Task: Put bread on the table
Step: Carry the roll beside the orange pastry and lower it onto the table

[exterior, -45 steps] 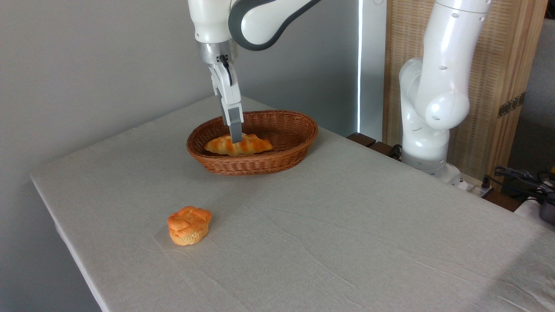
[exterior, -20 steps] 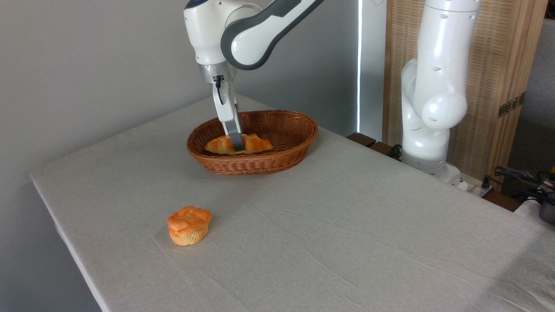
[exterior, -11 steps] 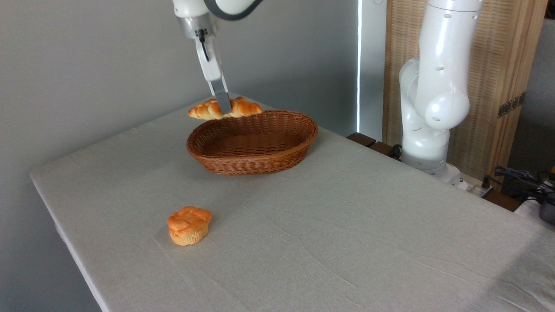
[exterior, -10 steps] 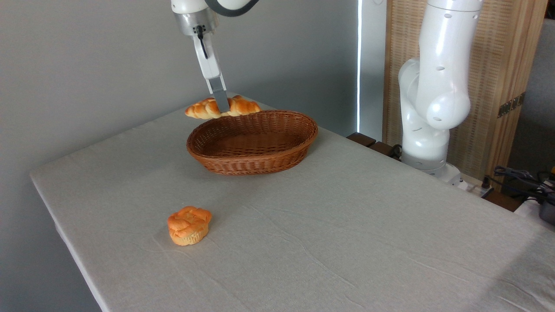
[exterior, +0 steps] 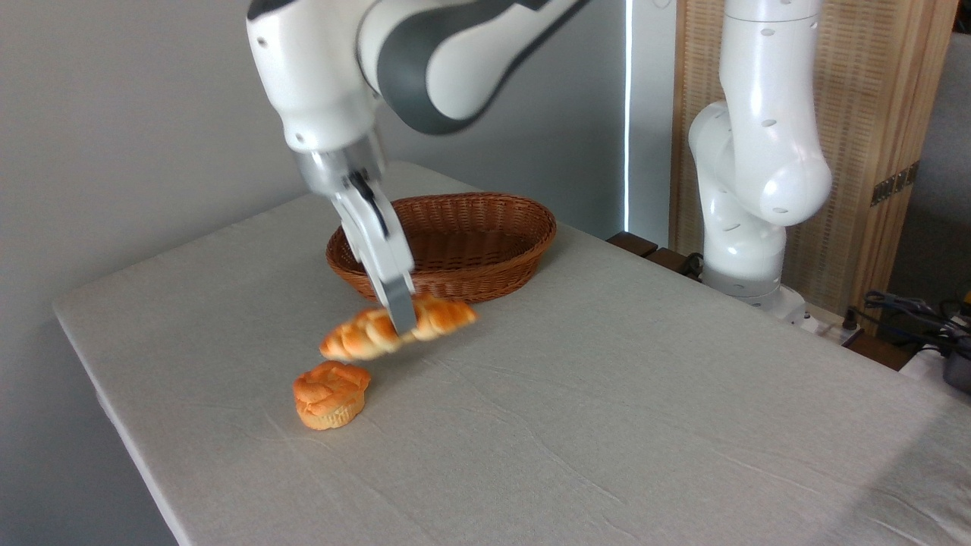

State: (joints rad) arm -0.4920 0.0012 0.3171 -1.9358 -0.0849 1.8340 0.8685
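Bread (exterior: 364,338): braided loaf, likely light and stiff with glossy, perhaps slippery crust; gripper (exterior: 401,320) pinches its middle.

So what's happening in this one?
A white robot arm is carrying the bread, a braided loaf, in its tool, which is shut on the loaf's middle. The loaf hangs tilted over the cloth-covered table, in front of the wicker basket, which shows nothing inside. It is above and just behind a small round bun lying on the cloth. The bread is not set down yet.
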